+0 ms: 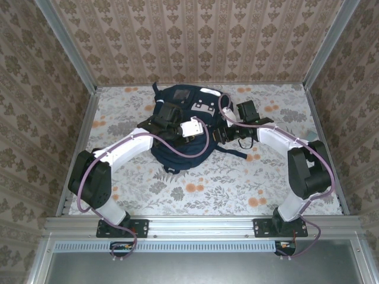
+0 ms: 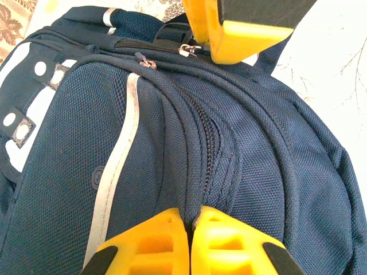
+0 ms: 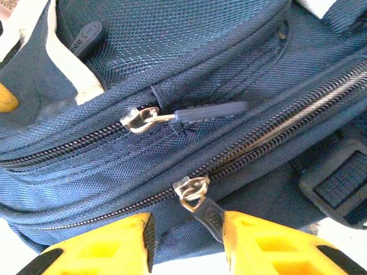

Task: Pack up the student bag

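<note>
Student bag [image 1: 180,155] lies mid-desk [image 1: 237,189], one zip partly open and nothing packed that I can see. My left pincer [image 2: 189,235] is pressed together at a seam. My right pincer [image 3: 186,224] stands apart around a zip pull [image 3: 198,197]. I judge opening comes first.

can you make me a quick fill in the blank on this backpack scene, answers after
The student bag lies on a ___-patterned table.
The left hand, resting on the bag, is ___ (open or shut).
The lower zipper pull sits ___ the right hand's fingers.
Missing words: floral; shut; between.
</note>
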You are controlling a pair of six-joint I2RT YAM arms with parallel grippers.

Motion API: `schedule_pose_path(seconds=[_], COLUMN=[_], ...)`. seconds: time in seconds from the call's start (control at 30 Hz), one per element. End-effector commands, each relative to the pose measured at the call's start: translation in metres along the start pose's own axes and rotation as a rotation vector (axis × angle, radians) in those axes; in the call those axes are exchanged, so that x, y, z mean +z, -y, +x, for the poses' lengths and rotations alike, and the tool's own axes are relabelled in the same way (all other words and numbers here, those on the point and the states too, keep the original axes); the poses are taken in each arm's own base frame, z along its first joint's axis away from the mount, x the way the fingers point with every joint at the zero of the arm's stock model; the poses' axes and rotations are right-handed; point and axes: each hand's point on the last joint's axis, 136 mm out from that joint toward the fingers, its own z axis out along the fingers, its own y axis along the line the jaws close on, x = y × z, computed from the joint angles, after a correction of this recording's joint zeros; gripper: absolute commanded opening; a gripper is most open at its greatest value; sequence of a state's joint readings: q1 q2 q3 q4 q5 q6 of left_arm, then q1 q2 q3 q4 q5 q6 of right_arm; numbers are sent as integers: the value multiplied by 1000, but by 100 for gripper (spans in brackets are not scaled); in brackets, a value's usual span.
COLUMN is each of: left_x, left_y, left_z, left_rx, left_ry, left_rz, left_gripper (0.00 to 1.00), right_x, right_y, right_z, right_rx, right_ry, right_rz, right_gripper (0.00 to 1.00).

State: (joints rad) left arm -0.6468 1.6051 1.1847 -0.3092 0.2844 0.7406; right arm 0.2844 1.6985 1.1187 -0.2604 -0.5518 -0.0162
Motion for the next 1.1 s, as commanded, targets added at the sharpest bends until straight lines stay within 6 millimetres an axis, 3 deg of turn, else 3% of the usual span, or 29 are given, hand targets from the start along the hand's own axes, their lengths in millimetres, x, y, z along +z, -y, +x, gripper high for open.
schedule_pose_path(seconds=[0.0,0.2,0.43,0.63,0.73,0.87,1.07], left_x=[-25,-26,-29,-29,-26,-20,-1], left_y=[-5,-7,-7,-10,-16,-26,-36], left_z=[-33,-30,-30,-31,-29,-33,-48], left_rx=[21,20,12,-11,-38,-98,-185], left_ry=[120,118,135,140,131,141,177], left_rz=[-27,-31,-29,-46,-73,-107,-162], left_gripper=[4,3,3,2,0,0,0], right_x=[7,13,18,14,6,-7,-8], right_y=[-4,-2,7,-6,-7,-20,-75], right_z=[1,-1,-4,2,4,9,24], right_rx=[-37,-45,-48,-61,-51,-6,-3], right_ry=[-32,-35,-36,-44,-44,-35,7], right_rz=[-45,-59,-23,-59,-17,-24,-114], right_gripper=[37,36,47,17,6,0,0])
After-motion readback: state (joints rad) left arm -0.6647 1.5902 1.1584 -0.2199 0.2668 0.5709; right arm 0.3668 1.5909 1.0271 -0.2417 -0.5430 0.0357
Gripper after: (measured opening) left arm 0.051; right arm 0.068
